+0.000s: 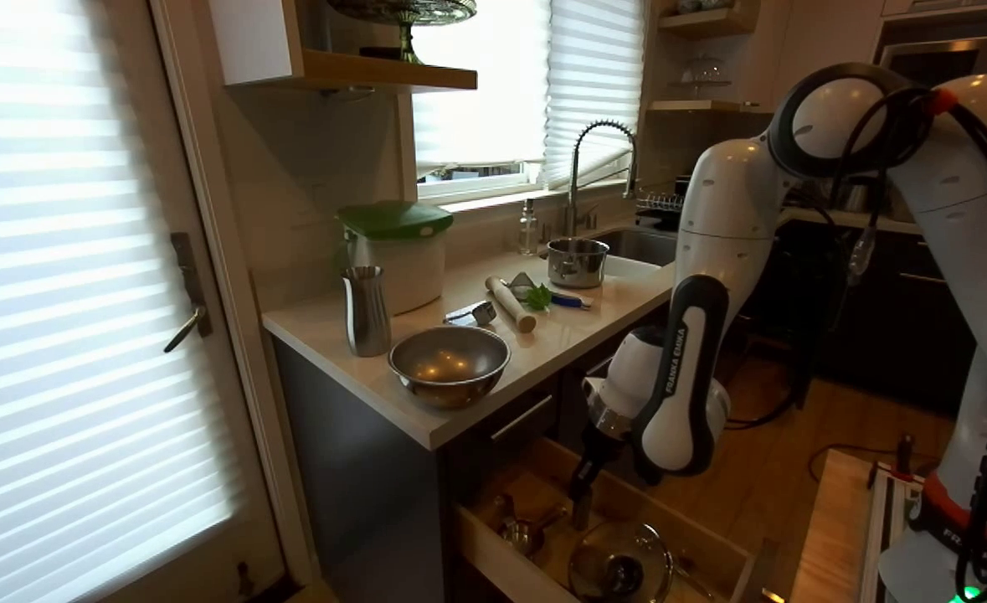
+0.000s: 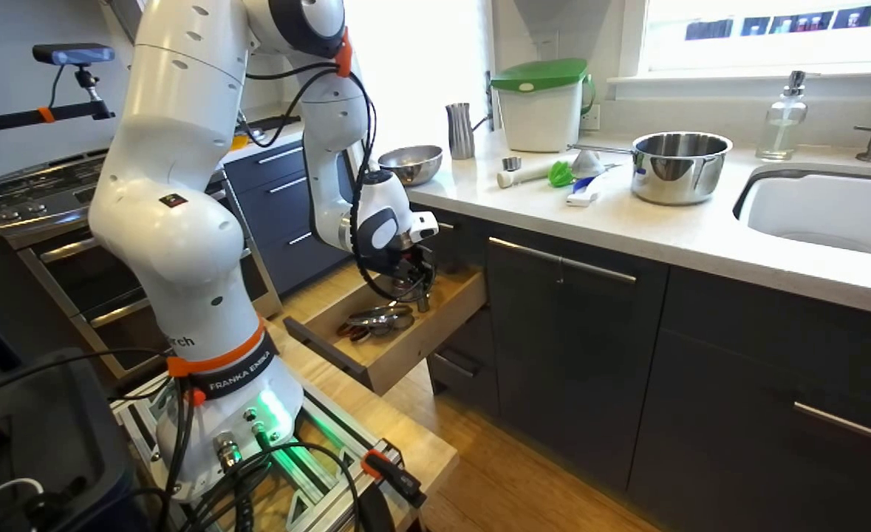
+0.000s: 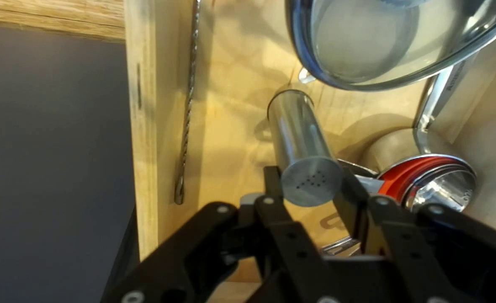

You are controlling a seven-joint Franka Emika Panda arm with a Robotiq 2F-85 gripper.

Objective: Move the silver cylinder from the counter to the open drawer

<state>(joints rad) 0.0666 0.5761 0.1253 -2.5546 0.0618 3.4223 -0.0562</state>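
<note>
Silver cylinder [image 3: 296,126], centre of the wrist view, seen end-on and foreshortened: its near end, flat and marked with a cluster of small dark dots, sits between the black fingers [image 3: 274,183] of the gripper [image 3: 311,181], which are closed on it from both sides. Behind it is the pale wood floor of the open drawer [image 3: 142,147]; whether the cylinder's far end touches that floor cannot be determined. A twisted metal rod [image 3: 189,101] runs along the drawer wall at left; a transparent bowl [image 3: 370,50] occupies the upper right, nested metal and red cups [image 3: 428,172] the right of the frame.

In an exterior view, the white arm [image 1: 694,335] descends from the upper right, the gripper pointing down into the drawer at lower centre. On the counter [image 1: 577,335], mid-frame, stand a waisted metal vessel [image 1: 366,314], a metal mixing bowl [image 1: 449,368] at the edge, a white bin with a green lid [image 1: 401,260] and, farther right, a steel pot [image 1: 577,264] near the sink [image 1: 640,243].

In an exterior view, the arm fills the left half; the cylinder's lower part shows, roughly upright, beneath the gripper at centre. Metal utensils [image 2: 380,319] lie in the drawer, to its left.
</note>
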